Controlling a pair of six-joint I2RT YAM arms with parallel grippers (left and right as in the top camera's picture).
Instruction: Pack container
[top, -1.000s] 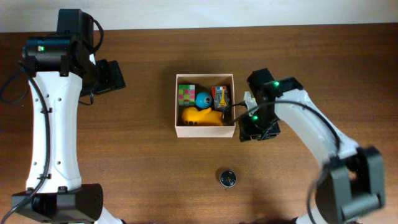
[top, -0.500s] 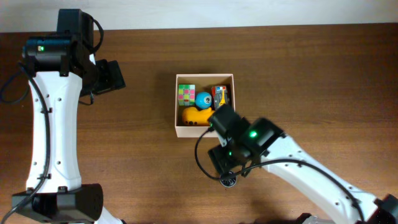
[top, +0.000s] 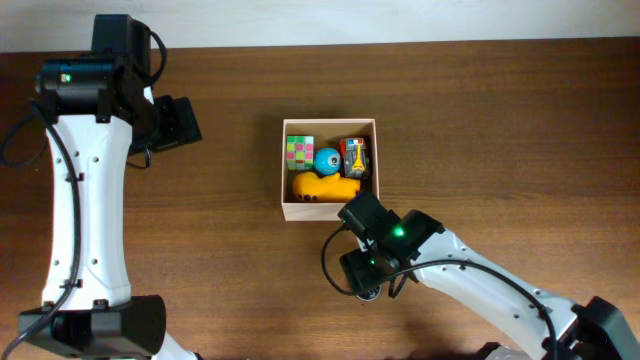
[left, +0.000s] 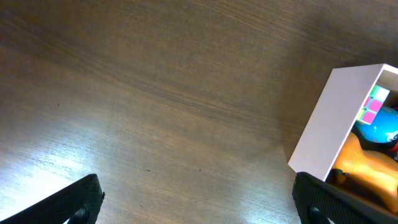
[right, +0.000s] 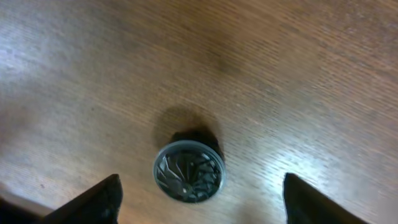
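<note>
The left gripper (left: 198, 196) is held wide open above the brown wooden table (top: 500, 120). Nothing is held or touched by it. Plenty of bare, smooth wood is seen around it. The container (top: 330, 211) is set near the middle of the table, well apart from that gripper. It is a square box with white walls and an open top. Inside it, a colourful puzzle cube (top: 299, 152), a blue ball (top: 327, 160), a yellow toy (top: 325, 188) and a small red and yellow toy (top: 355, 156) are packed close together. Just in front of the box, the right gripper (right: 200, 186) is spread wide over a small round dark cup-like object. The object is stood upright on the wood between the two fingers and is not touched by them. Thin blades are seen inside its ring.
</note>
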